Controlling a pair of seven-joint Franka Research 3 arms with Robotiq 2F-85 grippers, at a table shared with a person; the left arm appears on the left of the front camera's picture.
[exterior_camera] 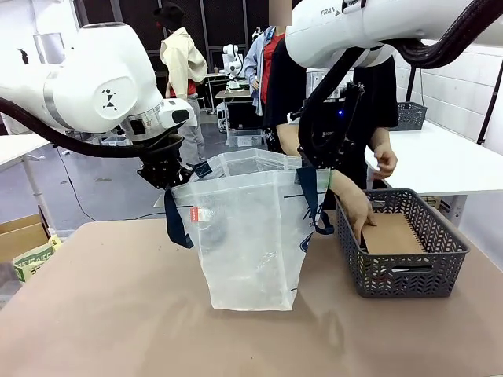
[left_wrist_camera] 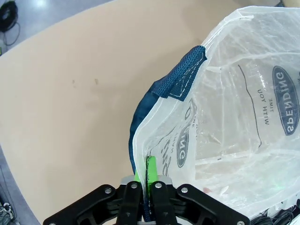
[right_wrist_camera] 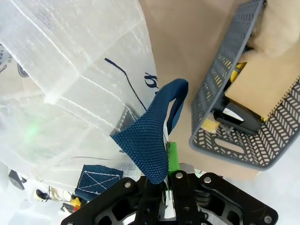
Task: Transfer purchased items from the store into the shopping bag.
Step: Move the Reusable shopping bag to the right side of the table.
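together, left gripper (exterior_camera: 171, 179) and right gripper (exterior_camera: 316, 166) hold the bag (exterior_camera: 250, 236) open, jaws pinched on its rim; a hand (exterior_camera: 357, 214) is inside the basket (exterior_camera: 409, 275).

Robotics laboratory. Two white robot arms (exterior_camera: 86, 78) with exposed black cable hoses (exterior_camera: 55, 137) work over a tan-topped table (exterior_camera: 102, 314) that stands on a bare grey floor (exterior_camera: 110, 184). Plain white work tables (exterior_camera: 452, 161) stand to either side, against a white block wall (exterior_camera: 464, 86) and dark gridded panels (exterior_camera: 130, 12). Loose cable (exterior_camera: 75, 192) trails across the floor, and an open cardboard box (exterior_camera: 20, 232) sits at the left edge. A shopping bag (exterior_camera: 247, 243) and grey mesh baskets (exterior_camera: 393, 275) stand on the tables, with a person (exterior_camera: 377, 102) standing at the far side.
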